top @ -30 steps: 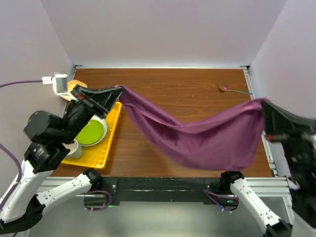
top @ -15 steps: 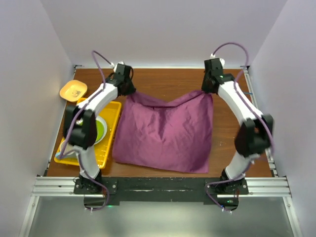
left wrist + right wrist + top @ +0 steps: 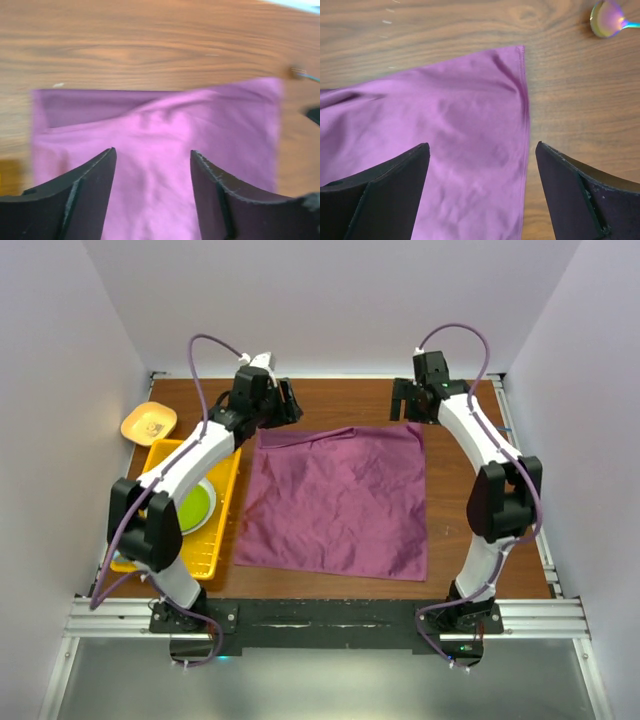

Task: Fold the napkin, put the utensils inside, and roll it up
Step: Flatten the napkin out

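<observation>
Looking from the top camera, you are seeing the napkin lying spread flat in the middle of the table, roughly square. Your left gripper is hovering just off the cloth's 11 o'clock corner, and your right gripper just off its 1 o'clock corner. Along the far edge, toward 11 o'clock, a narrow strip of the cloth is lying doubled over.

Through your left wrist camera, the left gripper is holding its fingers well apart with nothing between them. The napkin is lying below them, running from the gap up toward 12 o'clock, with the doubled band showing darker at 10 o'clock. This view is blurring, so finer creases are not readable.

Through your right wrist camera, the right gripper is also standing wide, its fingers gripping nothing. The napkin is pointing a corner toward 12 o'clock, and its side edge is running down between the two fingers, nearer the 3 o'clock one. A spoon is lying on bare wood at 1 o'clock, apart from the cloth.

At the napkin's 9 o'clock side, a yellow tray is sitting just beside it, perhaps touching, and carrying a green plate. A small orange dish is resting beyond the tray toward 10 o'clock
</observation>
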Available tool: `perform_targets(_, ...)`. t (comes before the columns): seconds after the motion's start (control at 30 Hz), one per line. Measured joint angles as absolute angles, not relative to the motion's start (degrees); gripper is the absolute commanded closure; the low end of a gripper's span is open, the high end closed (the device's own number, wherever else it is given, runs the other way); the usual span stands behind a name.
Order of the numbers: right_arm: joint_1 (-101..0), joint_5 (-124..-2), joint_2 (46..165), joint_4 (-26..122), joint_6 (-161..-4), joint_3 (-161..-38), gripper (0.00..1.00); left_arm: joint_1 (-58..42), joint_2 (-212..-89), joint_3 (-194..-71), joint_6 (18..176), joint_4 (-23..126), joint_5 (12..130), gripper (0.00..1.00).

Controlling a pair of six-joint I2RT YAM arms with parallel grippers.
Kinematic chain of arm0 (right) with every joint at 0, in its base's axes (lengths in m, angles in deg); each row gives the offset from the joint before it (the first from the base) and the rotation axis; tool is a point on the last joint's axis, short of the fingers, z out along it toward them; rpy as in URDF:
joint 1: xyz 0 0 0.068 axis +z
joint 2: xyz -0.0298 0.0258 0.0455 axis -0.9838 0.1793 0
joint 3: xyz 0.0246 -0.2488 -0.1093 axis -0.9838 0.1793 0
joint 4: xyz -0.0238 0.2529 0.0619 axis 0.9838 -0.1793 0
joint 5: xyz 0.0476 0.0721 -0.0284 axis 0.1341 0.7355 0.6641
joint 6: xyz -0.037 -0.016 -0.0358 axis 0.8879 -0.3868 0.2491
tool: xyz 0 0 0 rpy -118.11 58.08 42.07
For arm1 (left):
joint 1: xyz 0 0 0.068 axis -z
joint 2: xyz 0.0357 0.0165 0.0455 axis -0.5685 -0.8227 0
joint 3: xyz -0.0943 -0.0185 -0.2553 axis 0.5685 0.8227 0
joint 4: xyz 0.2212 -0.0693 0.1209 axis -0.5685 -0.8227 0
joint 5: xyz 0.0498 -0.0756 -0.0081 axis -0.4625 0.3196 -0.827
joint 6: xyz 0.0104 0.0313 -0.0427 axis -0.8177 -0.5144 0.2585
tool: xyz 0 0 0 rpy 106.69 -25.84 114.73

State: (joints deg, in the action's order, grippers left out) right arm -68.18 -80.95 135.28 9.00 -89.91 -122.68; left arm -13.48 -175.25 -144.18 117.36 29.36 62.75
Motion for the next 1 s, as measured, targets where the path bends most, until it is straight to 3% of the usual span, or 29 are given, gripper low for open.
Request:
perform_targets(0.27,-62.2,-78.2,132.1,15.3,-92.8,-116.0,0.25,-3.3,-169.2,-132.1,117.6,39.2,65.7,0.54)
perform_targets(0.47,-56.1,-71.9,136.2,25.6,-100.1,-112.6,0.61,4.7,-167.3,-117.9,119.7,42.5,61.9,0.69)
perform_targets(0.63,-55.1,-67.7,140.5,33.0,-107.1,-112.0,0.62,8.1,-161.6,-108.0,123.0,43.1,57.3,0.73)
perform_targets(1.0,-51.9,-65.3,146.2,41.8,-114.4,-111.6,0.6,8.2,-159.1,-101.7,125.1,48.4,54.7,0.76)
